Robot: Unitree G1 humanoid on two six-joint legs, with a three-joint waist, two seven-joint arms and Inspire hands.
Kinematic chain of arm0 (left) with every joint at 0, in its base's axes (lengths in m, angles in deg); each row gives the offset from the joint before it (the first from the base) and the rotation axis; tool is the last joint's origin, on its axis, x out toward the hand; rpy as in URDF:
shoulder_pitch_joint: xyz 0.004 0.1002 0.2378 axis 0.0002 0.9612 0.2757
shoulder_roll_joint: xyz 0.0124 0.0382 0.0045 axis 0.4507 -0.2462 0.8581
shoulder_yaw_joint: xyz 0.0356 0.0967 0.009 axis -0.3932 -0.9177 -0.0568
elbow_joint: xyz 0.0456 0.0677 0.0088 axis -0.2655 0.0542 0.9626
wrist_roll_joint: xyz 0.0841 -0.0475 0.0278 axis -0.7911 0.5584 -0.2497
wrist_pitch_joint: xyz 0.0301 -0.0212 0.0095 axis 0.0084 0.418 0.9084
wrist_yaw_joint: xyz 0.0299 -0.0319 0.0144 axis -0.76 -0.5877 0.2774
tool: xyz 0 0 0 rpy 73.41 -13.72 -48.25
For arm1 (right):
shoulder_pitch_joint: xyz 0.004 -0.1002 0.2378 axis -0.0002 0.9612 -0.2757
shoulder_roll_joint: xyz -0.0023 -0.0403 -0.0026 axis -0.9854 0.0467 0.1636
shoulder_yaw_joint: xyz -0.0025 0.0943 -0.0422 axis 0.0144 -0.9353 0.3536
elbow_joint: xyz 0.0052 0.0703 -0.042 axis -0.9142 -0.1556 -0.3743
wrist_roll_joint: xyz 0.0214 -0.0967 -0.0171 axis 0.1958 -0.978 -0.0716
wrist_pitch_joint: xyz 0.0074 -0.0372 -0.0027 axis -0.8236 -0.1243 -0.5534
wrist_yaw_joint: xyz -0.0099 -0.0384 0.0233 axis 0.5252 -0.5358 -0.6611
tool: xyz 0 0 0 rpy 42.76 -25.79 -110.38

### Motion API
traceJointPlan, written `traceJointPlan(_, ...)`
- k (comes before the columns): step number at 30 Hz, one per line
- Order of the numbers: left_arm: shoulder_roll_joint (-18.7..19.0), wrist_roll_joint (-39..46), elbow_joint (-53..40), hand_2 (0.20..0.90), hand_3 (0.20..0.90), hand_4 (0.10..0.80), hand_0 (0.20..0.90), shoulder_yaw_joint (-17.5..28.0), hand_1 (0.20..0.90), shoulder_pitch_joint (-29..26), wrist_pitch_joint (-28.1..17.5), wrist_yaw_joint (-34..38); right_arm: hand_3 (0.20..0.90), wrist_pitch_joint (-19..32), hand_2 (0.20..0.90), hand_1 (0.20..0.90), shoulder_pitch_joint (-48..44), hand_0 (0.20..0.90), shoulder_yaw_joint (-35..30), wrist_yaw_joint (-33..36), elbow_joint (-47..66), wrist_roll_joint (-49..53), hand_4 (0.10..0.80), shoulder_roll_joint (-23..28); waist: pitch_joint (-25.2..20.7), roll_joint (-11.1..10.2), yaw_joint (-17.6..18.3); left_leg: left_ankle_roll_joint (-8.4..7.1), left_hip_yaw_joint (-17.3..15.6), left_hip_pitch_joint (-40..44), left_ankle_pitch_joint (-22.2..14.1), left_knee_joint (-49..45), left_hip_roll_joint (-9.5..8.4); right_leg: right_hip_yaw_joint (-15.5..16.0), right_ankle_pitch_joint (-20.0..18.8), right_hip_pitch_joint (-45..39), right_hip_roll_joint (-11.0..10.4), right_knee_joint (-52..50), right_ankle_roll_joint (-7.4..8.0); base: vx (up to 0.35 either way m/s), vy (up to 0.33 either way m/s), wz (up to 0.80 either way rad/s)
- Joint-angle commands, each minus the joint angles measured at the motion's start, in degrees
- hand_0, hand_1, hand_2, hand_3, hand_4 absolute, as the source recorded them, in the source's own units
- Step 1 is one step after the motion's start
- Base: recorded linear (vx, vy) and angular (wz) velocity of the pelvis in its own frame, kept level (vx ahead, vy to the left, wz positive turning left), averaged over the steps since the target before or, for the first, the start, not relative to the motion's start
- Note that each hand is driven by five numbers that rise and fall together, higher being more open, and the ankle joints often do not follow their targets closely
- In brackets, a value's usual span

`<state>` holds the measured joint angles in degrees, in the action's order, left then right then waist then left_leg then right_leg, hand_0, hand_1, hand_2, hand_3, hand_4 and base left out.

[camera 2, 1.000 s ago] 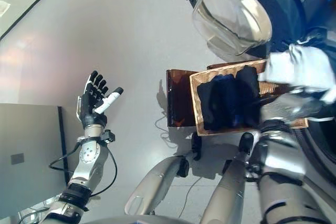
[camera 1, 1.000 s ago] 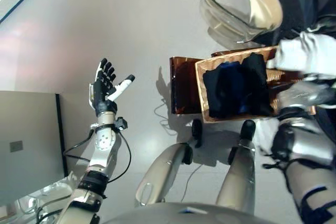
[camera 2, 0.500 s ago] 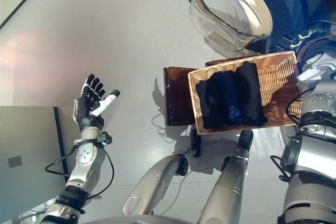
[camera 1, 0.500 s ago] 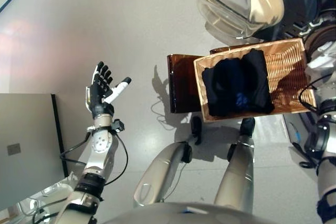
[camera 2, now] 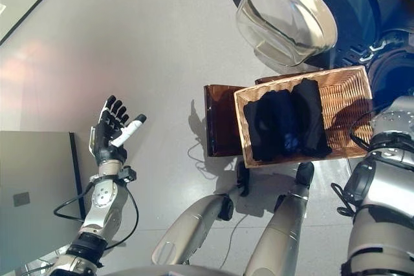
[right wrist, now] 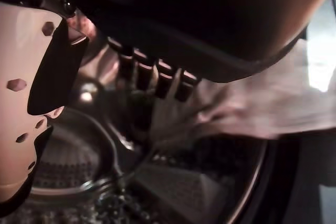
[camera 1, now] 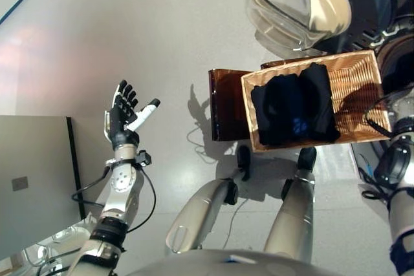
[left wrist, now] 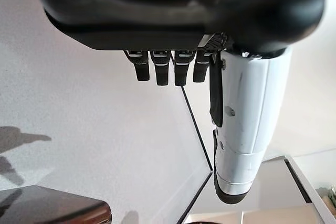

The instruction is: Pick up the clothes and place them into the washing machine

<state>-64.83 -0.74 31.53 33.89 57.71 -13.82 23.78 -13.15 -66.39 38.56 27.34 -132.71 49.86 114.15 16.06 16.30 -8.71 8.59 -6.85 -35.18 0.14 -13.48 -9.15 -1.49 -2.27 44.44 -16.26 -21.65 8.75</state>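
A shallow wicker basket (camera 1: 359,88) rests on a low dark brown box (camera 1: 226,105) and holds dark clothes (camera 1: 294,111). The washing machine's round glass door (camera 1: 297,4) stands open behind it. My right arm reaches into the machine's dark opening (camera 1: 396,63) at the right edge. In the right wrist view my right hand (right wrist: 199,24) is inside the metal drum (right wrist: 73,166), fingers straight, with a pale cloth (right wrist: 262,103) lying loose just past them. My left hand (camera 1: 126,113) is raised at the left, open and empty, far from the basket; it also shows in the left wrist view (left wrist: 184,14).
A grey cabinet (camera 1: 32,179) stands at the left edge beside my left arm. Bare grey floor (camera 1: 162,30) lies between it and the brown box.
My right arm carried a white cloth from above the basket into the machine's drum, uncovering the basket's right side. The left hand stayed raised.
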Motion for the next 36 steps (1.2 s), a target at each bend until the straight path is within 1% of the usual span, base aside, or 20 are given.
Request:
traceJointPlan(1,1.26,1.49,-0.82,0.900,0.900,0.800,0.900,2.80,0.900,-0.05,-5.38,0.22,0.900,6.01,0.900,0.900,-0.23,0.900,7.50,-4.74,4.54,-1.84,0.800,3.51,-5.84,3.01,-0.95,-7.03,4.42,-0.60,-3.95,-1.56,0.82,0.62,6.58,-5.69,2.78,-2.39,-5.34,0.015,-0.001,-0.15)
traceJointPlan(5,-0.45,2.18,1.68,0.900,0.900,0.800,0.900,1.93,0.900,-1.50,-5.06,-0.51,0.900,4.64,0.900,0.900,6.07,0.900,7.94,-6.94,3.32,-3.05,0.800,-8.77,-5.01,1.80,-0.52,-7.01,4.44,0.61,-3.80,-1.54,1.37,1.29,6.04,-7.84,3.19,-1.22,-5.35,-0.001,-0.037,-0.11)
traceJointPlan(6,-0.30,2.22,1.78,0.900,0.900,0.800,0.900,2.00,0.900,-1.40,-5.13,-0.57,0.900,4.68,0.900,0.900,6.35,0.900,7.84,-6.89,3.59,-3.13,0.800,-9.06,-4.92,1.73,-0.31,-7.02,4.53,0.83,-3.78,-1.50,1.37,1.40,6.01,-8.14,3.18,-1.09,-5.36,-0.006,-0.064,-0.01)
traceJointPlan(7,-1.02,2.14,2.28,0.900,0.900,0.800,0.900,1.64,0.900,-1.50,-5.01,-0.86,0.900,4.40,0.900,0.900,8.35,0.900,7.38,-7.22,3.23,-2.88,0.800,-12.27,-4.60,1.40,-0.17,-7.06,4.68,1.08,-3.74,-1.43,1.54,1.57,6.02,-8.68,3.35,-0.90,-5.34,0.003,-0.059,0.01)
traceJointPlan(9,-1.45,1.43,4.43,0.900,0.900,0.800,0.900,2.23,0.900,-1.39,-4.86,-0.95,0.900,2.80,0.900,0.900,13.25,0.900,8.55,-9.03,3.21,-4.20,0.800,-18.53,-3.71,-0.73,0.40,-7.19,5.00,2.36,-3.49,-1.12,1.99,2.58,5.45,-10.80,3.81,0.31,-5.38,-0.001,-0.110,0.14)
traceJointPlan(11,-1.90,1.14,7.05,0.900,0.900,0.800,0.900,3.19,0.900,-1.70,-4.74,-0.90,0.900,0.04,0.900,0.900,16.06,0.900,11.77,-12.28,2.37,-5.84,0.800,-21.36,-3.32,-2.49,0.68,-7.30,5.32,3.42,-3.20,-0.58,2.35,3.31,4.91,-12.13,4.07,1.32,-5.42,0.000,-0.078,0.19)
traceJointPlan(12,-1.85,1.16,7.13,0.900,0.900,0.800,0.900,3.25,0.900,-1.65,-4.80,-0.94,0.900,0.05,0.900,0.900,16.18,0.900,11.81,-12.39,2.43,-5.74,0.800,-21.46,-3.29,-2.52,0.80,-7.31,5.36,3.54,-3.16,-0.51,2.34,3.36,4.89,-12.29,4.07,1.41,-5.42,0.000,-0.052,0.07)
traceJointPlan(15,-2.59,0.79,10.97,0.900,0.900,0.800,0.900,4.31,0.900,-1.92,-4.17,-1.27,0.900,-2.81,0.900,0.900,20.07,0.900,15.06,-13.90,1.15,-9.72,0.800,-24.72,-3.22,-5.09,1.16,-7.51,5.92,5.02,-2.75,0.48,2.81,4.20,4.25,-14.42,4.46,3.09,-5.40,0.025,-0.070,-0.02)
traceJointPlan(16,-2.79,0.84,14.12,0.900,0.900,0.800,0.900,4.87,0.900,-1.61,-3.83,-1.66,0.900,-4.06,0.900,0.900,22.81,0.900,16.02,-13.60,0.43,-13.22,0.800,-26.14,-3.44,-6.62,1.50,-7.66,6.25,6.53,-2.45,1.50,3.06,4.84,3.70,-16.35,4.62,4.67,-5.21,0.044,-0.047,0.08)
traceJointPlan(17,-2.74,0.89,14.19,0.900,0.900,0.800,0.900,4.89,0.900,-1.62,-3.87,-1.72,0.900,-4.08,0.900,0.900,22.84,0.900,16.01,-13.52,0.49,-13.30,0.800,-26.20,-3.30,-6.60,1.60,-7.66,6.32,6.78,-2.38,1.66,3.05,4.94,3.64,-16.66,4.62,4.87,-5.22,0.060,-0.045,0.12)
traceJointPlan(21,-3.14,1.22,17.55,0.900,0.900,0.800,0.900,6.56,0.900,-0.58,-3.53,-2.40,0.900,-7.32,0.900,0.900,27.42,0.900,18.71,-13.79,-0.27,-20.65,0.800,-27.38,-4.32,-9.69,1.82,-7.82,6.76,10.28,-2.14,3.92,3.49,5.97,1.71,-21.24,4.31,9.45,-4.36,0.078,-0.016,-0.02)
traceJointPlan(22,-3.02,0.88,18.32,0.900,0.900,0.800,0.900,7.27,0.900,-0.25,-3.18,-2.92,0.900,-9.46,0.900,0.900,28.57,0.900,20.66,-12.61,-1.80,-27.02,0.800,-26.49,-4.78,-10.65,1.84,-7.71,6.95,11.61,-2.37,4.06,3.50,6.18,1.26,-22.81,4.11,10.41,-4.01,0.086,0.019,-0.04)
traceJointPlan(24,-3.03,0.70,18.05,0.900,0.900,0.800,0.900,7.65,0.900,0.44,-3.23,-2.80,0.900,-10.22,0.900,0.900,30.11,0.900,22.17,-13.01,-1.05,-30.19,0.800,-26.80,-4.92,-11.28,1.97,-7.62,6.99,12.23,-2.58,3.75,3.45,6.15,1.09,-23.75,3.81,10.54,-3.84,0.084,0.033,-0.03)
traceJointPlan(26,-2.75,-0.56,18.02,0.900,0.900,0.800,0.900,8.15,0.900,1.02,-2.15,-3.34,0.900,-12.88,0.900,0.900,31.21,0.900,24.62,-13.66,-3.64,-35.86,0.800,-25.69,-5.07,-12.03,1.87,-6.86,7.46,14.27,-3.60,3.31,3.16,5.93,1.45,-23.80,3.65,7.58,-3.74,0.119,0.079,0.01)
traceJointPlan(28,-2.07,-1.48,18.38,0.900,0.900,0.800,0.900,8.75,0.900,1.55,-1.68,-3.63,0.900,-14.55,0.900,0.900,31.61,0.900,26.75,-13.27,-4.92,-40.90,0.800,-25.40,-4.51,-12.06,2.23,-5.56,7.40,16.84,-4.45,2.91,2.89,5.32,0.12,-22.84,3.70,-0.64,-3.61,0.095,0.120,0.00)
traceJointPlan(30,-1.20,-2.00,16.53,0.900,0.900,0.800,0.900,9.60,0.900,1.85,-1.34,-3.46,0.900,-15.21,0.900,0.900,30.59,0.900,28.21,-13.81,-4.99,-43.13,0.800,-25.65,-3.02,-12.29,2.37,-5.29,6.76,18.59,-4.87,2.50,3.31,6.82,1.30,-21.90,5.23,-4.99,-4.02,0.048,0.077,-0.10)
traceJointPlan(33,-1.07,-2.44,15.56,0.900,0.900,0.800,0.900,10.14,0.900,1.96,-1.01,-3.93,0.900,-16.31,0.900,0.900,30.33,0.900,30.31,-14.72,-6.94,-45.71,0.800,-25.96,-2.98,-13.24,3.59,-5.68,7.24,21.82,-5.06,4.37,2.54,8.03,2.44,-20.59,10.06,-0.07,-5.29,0.112,-0.025,-0.19)
traceJointPlan(34,-0.87,-2.31,15.57,0.900,0.900,0.800,0.900,10.12,0.900,1.67,-0.97,-4.00,0.900,-16.86,0.900,0.900,29.94,0.900,31.14,-14.37,-7.70,-46.70,0.800,-25.93,-3.50,-14.00,4.22,-5.77,7.51,22.76,-5.23,5.13,1.92,7.53,1.72,-19.62,11.38,3.35,-5.68,0.214,-0.080,0.05)
traceJointPlan(35,-0.85,-2.20,15.28,0.900,0.900,0.800,0.900,10.56,0.900,1.50,-0.84,-3.94,0.900,-16.97,0.900,0.900,30.28,0.900,31.30,-14.42,-7.86,-47.13,0.800,-26.20,-3.82,-14.58,4.52,-6.13,7.79,23.72,-5.87,5.18,1.71,7.41,1.08,-21.58,11.75,7.75,-5.75,0.234,-0.106,0.12)
traceJointPlan(36,-1.01,-2.30,15.75,0.900,0.900,0.800,0.900,10.35,0.900,1.04,-0.66,-4.00,0.900,-17.30,0.900,0.900,31.04,0.900,31.42,-14.42,-8.36,-47.51,0.800,-26.19,-4.41,-14.77,5.26,-6.37,8.49,24.13,-6.72,4.55,1.81,4.68,1.08,-22.11,12.15,8.24,-5.52,0.209,-0.099,0.37)
